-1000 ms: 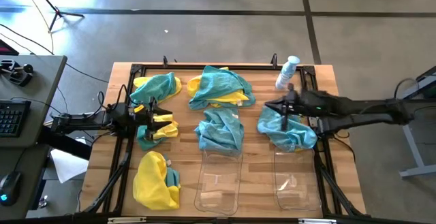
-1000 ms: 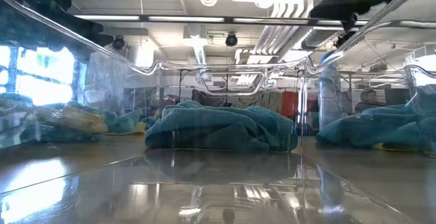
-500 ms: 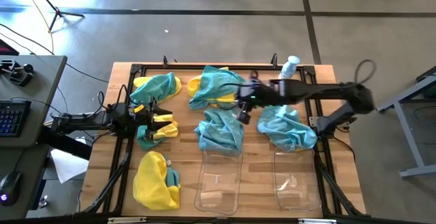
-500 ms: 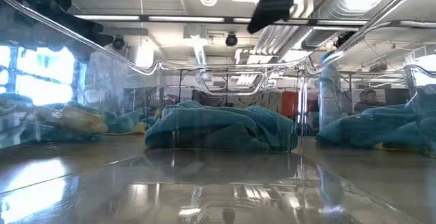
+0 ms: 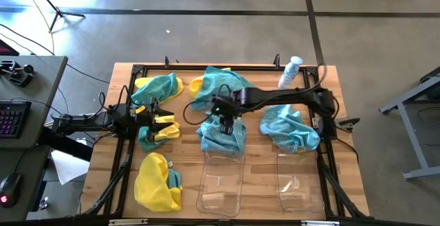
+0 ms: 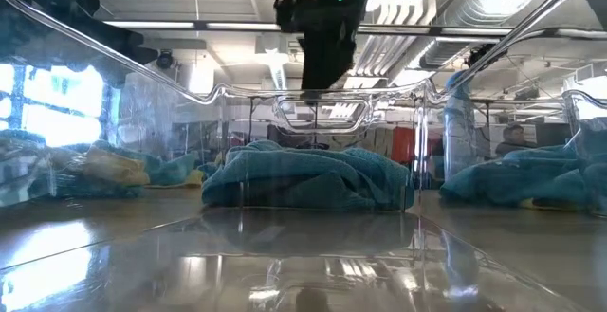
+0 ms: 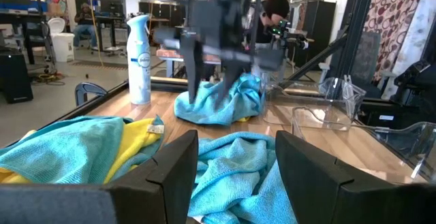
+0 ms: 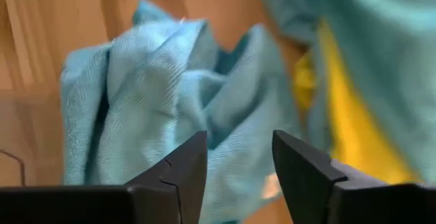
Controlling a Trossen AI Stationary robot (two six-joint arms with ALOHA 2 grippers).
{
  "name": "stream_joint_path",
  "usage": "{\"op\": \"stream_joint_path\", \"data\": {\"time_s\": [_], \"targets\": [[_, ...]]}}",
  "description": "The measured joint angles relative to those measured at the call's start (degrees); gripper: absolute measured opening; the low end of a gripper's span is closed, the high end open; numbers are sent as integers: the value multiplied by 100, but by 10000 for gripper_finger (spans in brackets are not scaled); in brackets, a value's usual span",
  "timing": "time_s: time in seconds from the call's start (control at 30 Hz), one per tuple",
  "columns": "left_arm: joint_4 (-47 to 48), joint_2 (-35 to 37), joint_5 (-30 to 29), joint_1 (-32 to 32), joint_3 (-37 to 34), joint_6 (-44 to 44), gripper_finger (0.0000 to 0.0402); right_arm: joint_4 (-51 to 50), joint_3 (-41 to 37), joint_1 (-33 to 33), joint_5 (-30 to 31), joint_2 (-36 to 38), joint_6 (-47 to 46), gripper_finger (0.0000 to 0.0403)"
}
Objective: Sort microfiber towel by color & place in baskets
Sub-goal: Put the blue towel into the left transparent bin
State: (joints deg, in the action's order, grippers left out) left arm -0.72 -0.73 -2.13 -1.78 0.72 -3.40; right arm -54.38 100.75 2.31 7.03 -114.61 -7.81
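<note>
Teal towel [image 5: 221,131] lies mid-table, touching the left basket's [image 5: 221,181] far rim. My right gripper [image 5: 225,121] hangs over it, fingers apart, empty. Left gripper [image 5: 165,115] waits open beside a small teal-and-yellow towel [image 5: 157,131].

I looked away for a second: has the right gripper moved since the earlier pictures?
Yes. In the high view the right gripper has swung left, away from the spray bottle, and now hangs open over the middle teal towel.
</note>
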Motion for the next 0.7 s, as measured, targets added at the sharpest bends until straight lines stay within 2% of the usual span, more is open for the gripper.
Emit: {"op": "stream_joint_path", "data": {"time_s": [0.6, 0.7], "targets": [[1, 0, 0, 0, -1, 0, 186, -146, 0, -97, -84, -894, -1132, 177], [1, -2, 0, 0, -1, 0, 186, -353, -5, -82, 78, -976, -1415, 177]]}}
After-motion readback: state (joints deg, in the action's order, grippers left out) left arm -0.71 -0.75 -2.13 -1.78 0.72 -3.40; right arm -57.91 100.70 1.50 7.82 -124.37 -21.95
